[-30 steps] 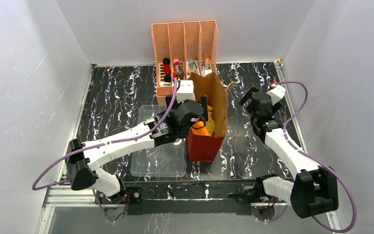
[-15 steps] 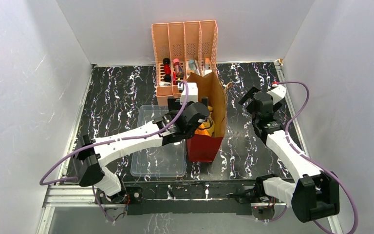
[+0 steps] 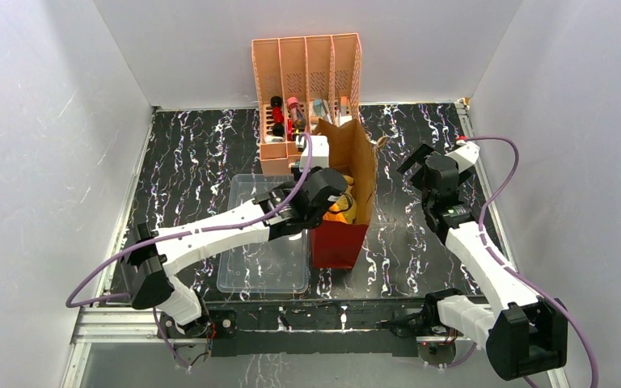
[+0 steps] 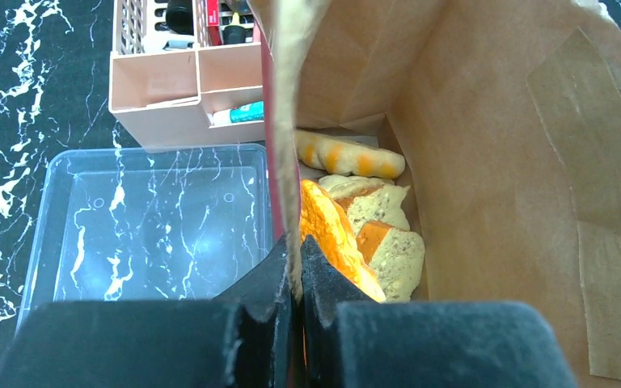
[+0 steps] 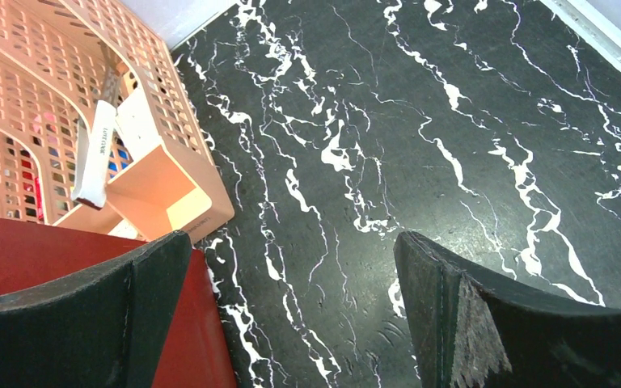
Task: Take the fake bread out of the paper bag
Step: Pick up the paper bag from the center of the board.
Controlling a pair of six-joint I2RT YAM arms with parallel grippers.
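The paper bag (image 3: 357, 152), brown with a red lower part, stands open at the table's middle. Inside it lies the fake bread: a golden baguette (image 4: 348, 155), an orange croissant (image 4: 331, 230) and brown toast slices (image 4: 392, 246). From above only an orange-yellow bit of bread (image 3: 344, 208) shows. My left gripper (image 4: 293, 257) is shut on the bag's left wall at the rim, one finger inside and one outside; it reaches over the bag's mouth (image 3: 333, 194). My right gripper (image 3: 422, 158) hangs open to the right of the bag, holding nothing, its jaws wide over the black table (image 5: 291, 242).
A pink slotted organizer (image 3: 307, 81) with small bottles and boxes stands just behind the bag. A clear plastic tray (image 3: 263, 246) lies on the table to the bag's left, close to the left arm. White walls enclose the table on three sides.
My left gripper has closed from wide open onto the bag's left wall. The right arm has drifted slightly to the right, still open.
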